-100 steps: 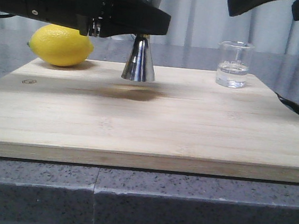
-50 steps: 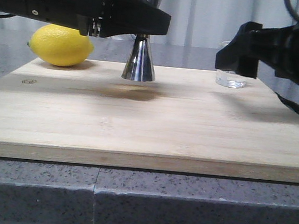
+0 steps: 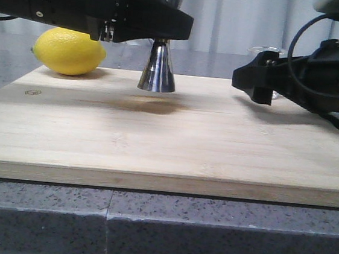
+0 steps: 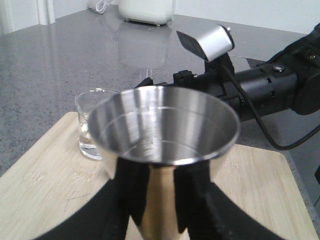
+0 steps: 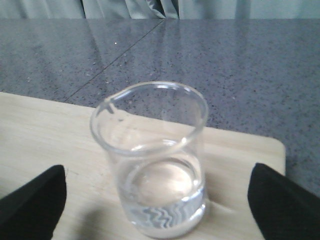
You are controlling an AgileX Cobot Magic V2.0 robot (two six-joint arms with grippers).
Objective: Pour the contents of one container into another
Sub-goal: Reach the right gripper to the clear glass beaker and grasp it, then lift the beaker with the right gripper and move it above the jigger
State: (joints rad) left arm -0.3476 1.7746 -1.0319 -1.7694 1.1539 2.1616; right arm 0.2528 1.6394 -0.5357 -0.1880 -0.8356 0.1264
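The steel hourglass jigger (image 3: pixel 158 71) is held upright above the wooden board (image 3: pixel 169 133), its empty upper cup (image 4: pixel 162 127) facing the left wrist camera. My left gripper (image 4: pixel 161 200) is shut on the jigger's waist. The clear glass beaker (image 5: pixel 152 160) holds a little clear liquid and stands at the board's far right; only its rim (image 3: pixel 267 50) shows in the front view behind my right arm. My right gripper (image 5: pixel 155 202) is open, one black fingertip (image 5: pixel 32 200) on each side of the beaker, apart from the glass.
A yellow lemon (image 3: pixel 68 51) rests at the board's far left corner. The board lies on a grey speckled counter (image 3: pixel 159 229). A black cable (image 3: pixel 333 123) runs off the right edge. A white appliance (image 4: pixel 147 10) stands far back on the counter.
My right arm has come down from the top right and moved left, now level with the beaker and hiding most of it. The left arm and jigger have not moved.
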